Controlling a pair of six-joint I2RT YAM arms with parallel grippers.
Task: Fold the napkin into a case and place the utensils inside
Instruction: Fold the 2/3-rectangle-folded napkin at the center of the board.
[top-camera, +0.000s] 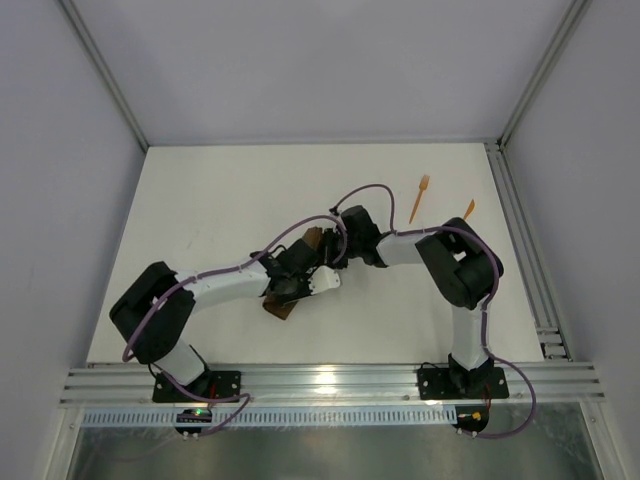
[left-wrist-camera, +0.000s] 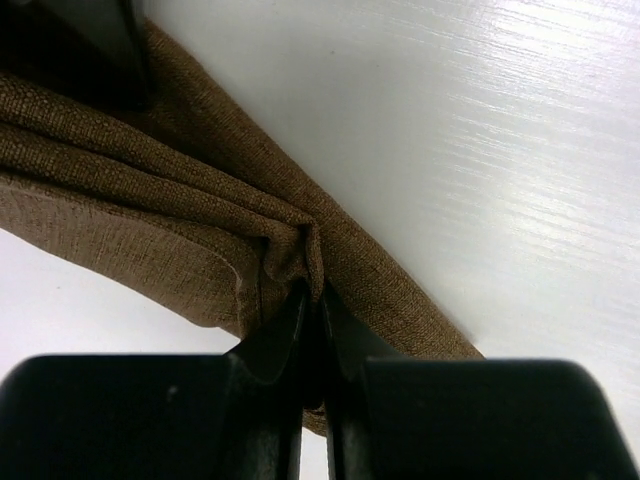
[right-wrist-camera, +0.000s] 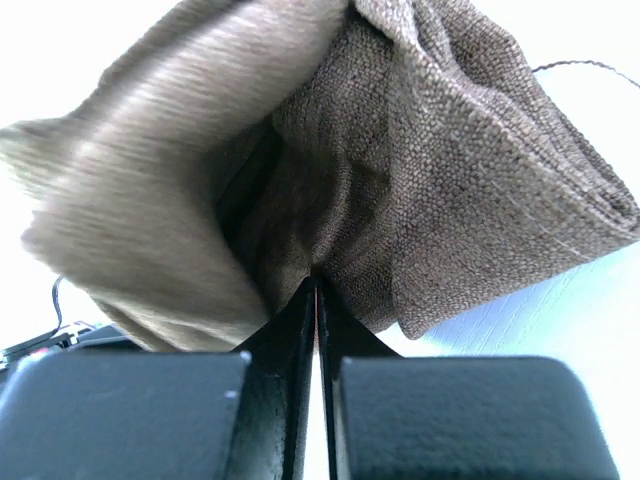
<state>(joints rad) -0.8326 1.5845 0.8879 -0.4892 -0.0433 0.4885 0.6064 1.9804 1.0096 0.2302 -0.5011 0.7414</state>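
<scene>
Brown woven cloth fills both wrist views. The left claw pinches a bunched fold of the napkin, jaws nearly together. The right claw is likewise clamped on layered cloth. Overhead, the arms hide most of the napkin at the centre of the white table; one corner shows toward 7 o'clock. The orange fork and pointed utensil lie at 2 o'clock, well apart from it. Walls are pale.
</scene>
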